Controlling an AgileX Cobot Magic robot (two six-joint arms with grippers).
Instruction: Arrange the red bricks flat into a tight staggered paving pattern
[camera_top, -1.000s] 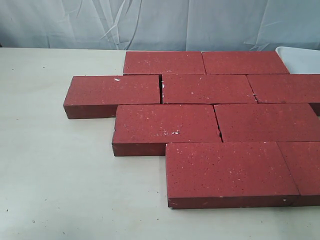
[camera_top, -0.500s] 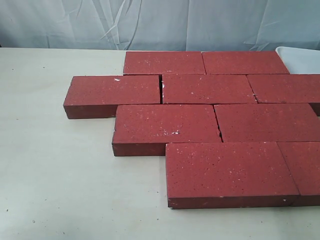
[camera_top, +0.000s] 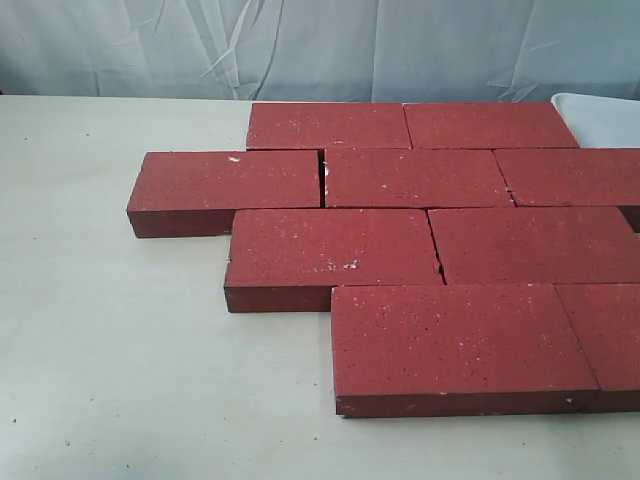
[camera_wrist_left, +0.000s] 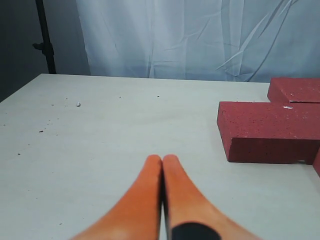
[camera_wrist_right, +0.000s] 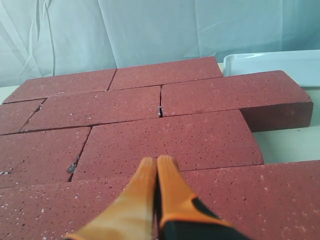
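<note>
Several dark red bricks (camera_top: 420, 220) lie flat on the pale table (camera_top: 110, 350) in staggered rows, edges nearly touching. The nearest brick (camera_top: 455, 340) sits at the front right; the leftmost brick (camera_top: 228, 180) juts out of the second row. No gripper shows in the exterior view. In the left wrist view my left gripper (camera_wrist_left: 162, 159) is shut and empty over bare table, with the leftmost brick (camera_wrist_left: 270, 131) off to one side. In the right wrist view my right gripper (camera_wrist_right: 157, 161) is shut and empty above the bricks (camera_wrist_right: 165, 137).
A white tray (camera_top: 600, 118) stands at the back right beside the bricks, also seen as the tray (camera_wrist_right: 272, 62) in the right wrist view. A wrinkled pale blue backdrop (camera_top: 320, 45) hangs behind the table. A dark stand (camera_wrist_left: 45, 40) is at the far corner.
</note>
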